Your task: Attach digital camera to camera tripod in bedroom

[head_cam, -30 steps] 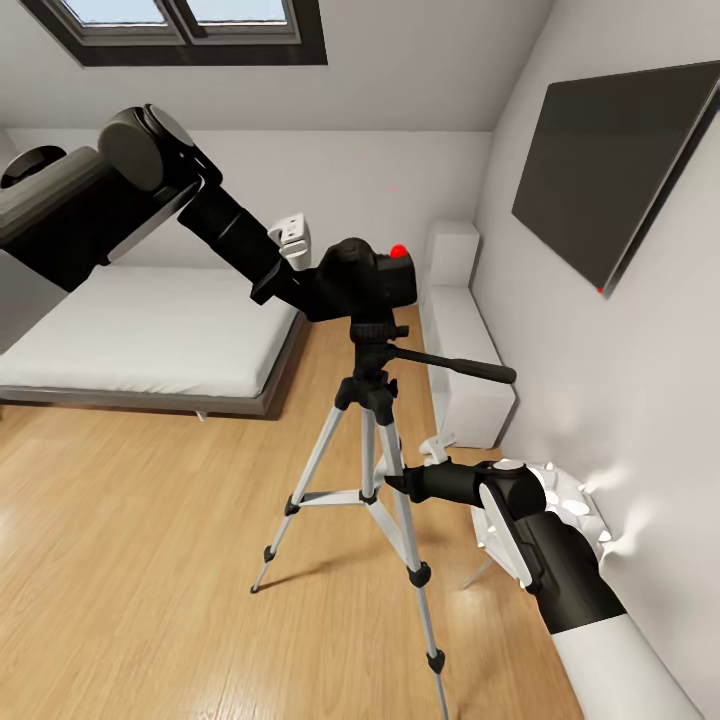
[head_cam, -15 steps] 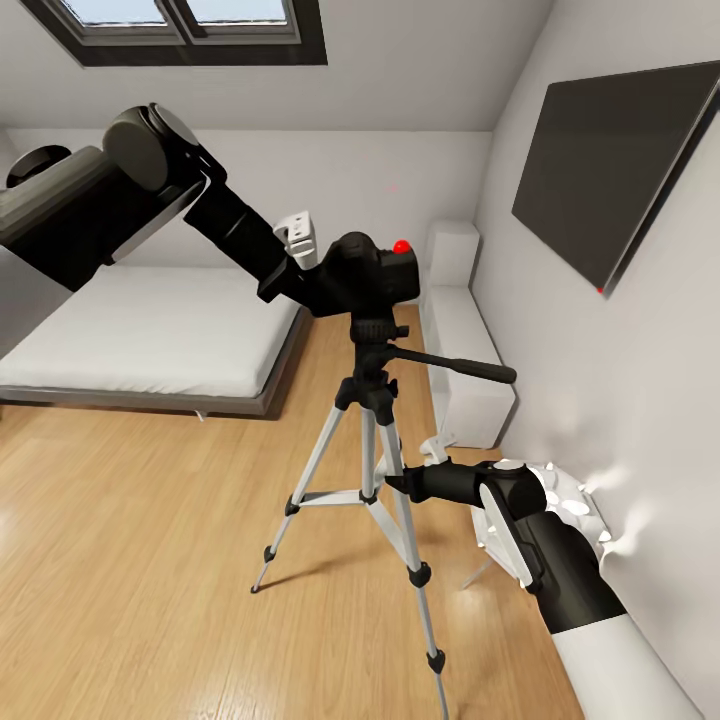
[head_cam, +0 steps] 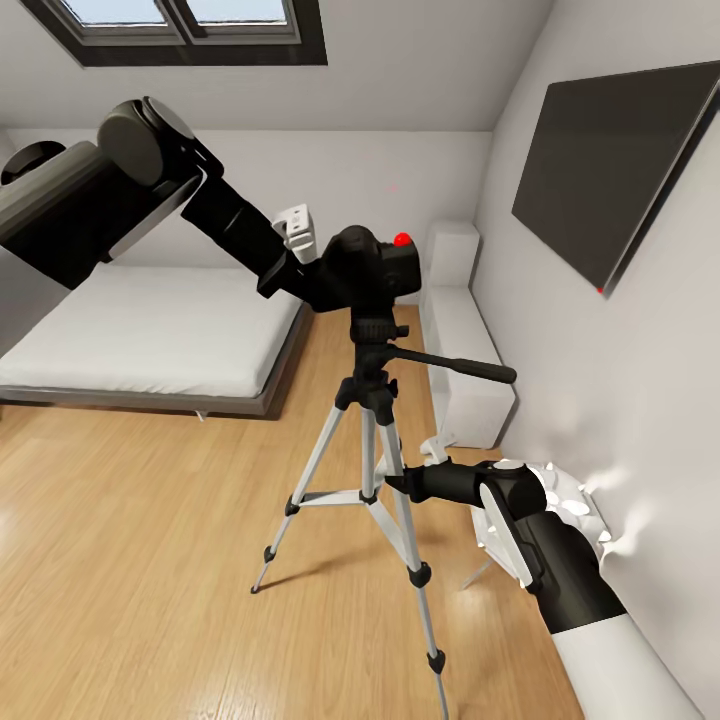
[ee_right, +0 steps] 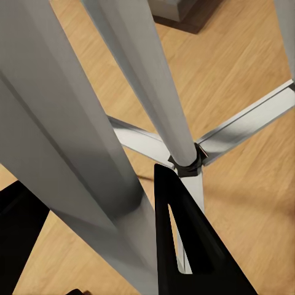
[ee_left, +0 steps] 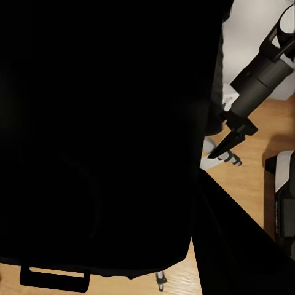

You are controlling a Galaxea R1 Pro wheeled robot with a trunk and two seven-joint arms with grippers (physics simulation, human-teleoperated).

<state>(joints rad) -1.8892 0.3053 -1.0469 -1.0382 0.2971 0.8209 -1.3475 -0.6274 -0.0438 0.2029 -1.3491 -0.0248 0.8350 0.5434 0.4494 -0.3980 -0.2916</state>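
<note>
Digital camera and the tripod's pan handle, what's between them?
In the head view, the tripod's black head sits between the digital camera and the pan handle.

Black arm links (head_cam: pixel 90 205), white forearm sleeve (head_cam: pixel 625 665), black jaws.

The digital camera (head_cam: pixel 368 268) (in the left gripper (head_cam: pixel 318 272)) has risen slightly, shifting right.
</note>
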